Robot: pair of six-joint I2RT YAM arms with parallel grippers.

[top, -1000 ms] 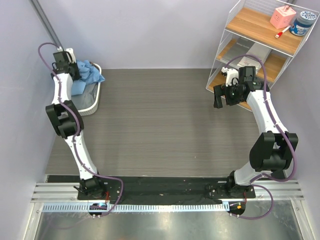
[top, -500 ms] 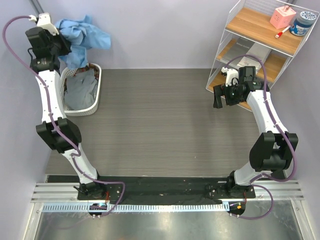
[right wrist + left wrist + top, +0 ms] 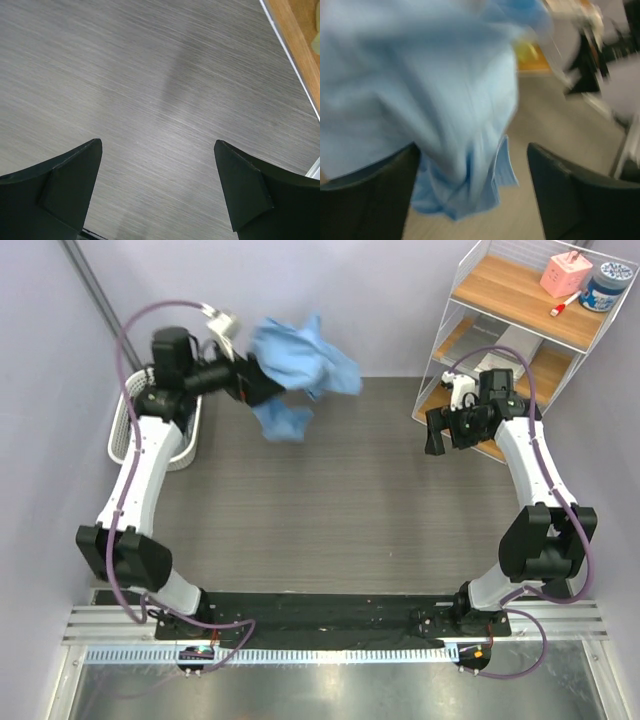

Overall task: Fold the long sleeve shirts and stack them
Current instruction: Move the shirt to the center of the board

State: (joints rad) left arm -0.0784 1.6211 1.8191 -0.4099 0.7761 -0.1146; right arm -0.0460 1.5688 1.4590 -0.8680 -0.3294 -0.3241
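Observation:
A light blue long sleeve shirt point(image 3: 300, 365) hangs bunched in the air above the table's far middle part, spread out in front of my left gripper point(image 3: 250, 385). In the left wrist view the blurred blue shirt point(image 3: 445, 100) drapes down across the gap between the jaws, which stand wide apart and do not pinch it. My left gripper point(image 3: 472, 150) is open. My right gripper point(image 3: 447, 437) hovers open at the far right near the shelf. The right wrist view shows the right gripper point(image 3: 157, 145) over bare table, nothing between its fingers.
A white basket point(image 3: 125, 425) stands at the far left edge, its inside mostly covered by my left arm. A wire and wood shelf unit point(image 3: 520, 330) with small items stands at the far right corner. The grey table top point(image 3: 320, 500) spreads between the arms.
My left arm lifted the blue shirt out of the basket and swung it right, out over the table. Its jaws went from shut to open. The right arm stayed still.

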